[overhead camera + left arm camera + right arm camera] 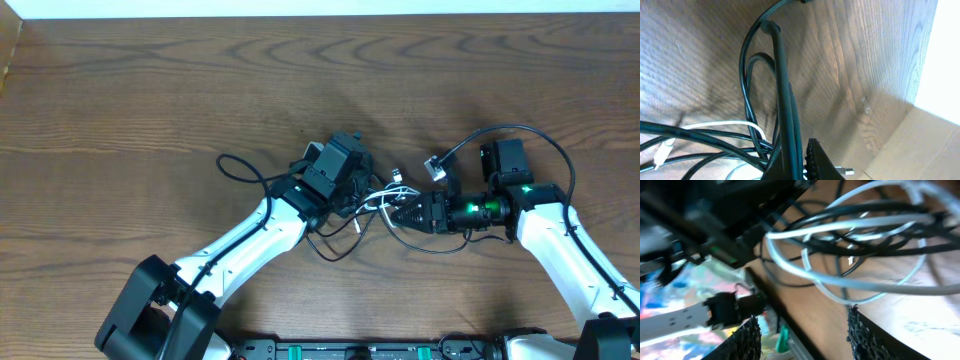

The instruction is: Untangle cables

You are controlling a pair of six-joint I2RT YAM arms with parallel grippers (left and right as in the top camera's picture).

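Observation:
The cables (366, 203) lie tangled at the table's middle between my two grippers: thin black ones and one white cable (378, 198). A black loop (236, 168) trails to the left. My left gripper (352, 188) is over the tangle, and in the left wrist view it (796, 165) is shut on a black cable (782, 80) that runs up between its fingers. The white cable (725, 124) crosses behind it. My right gripper (396, 212) points left at the tangle. It (805, 335) is open and empty, with white cable loops (850, 282) just ahead of its fingertips.
A thick black arm wire (545, 140) arcs over the right wrist to a silver wrist camera. A black cable loop (335, 250) lies toward the front edge. The left arm's body (715, 220) is close ahead of the right gripper. The wooden table (150, 90) extends far left.

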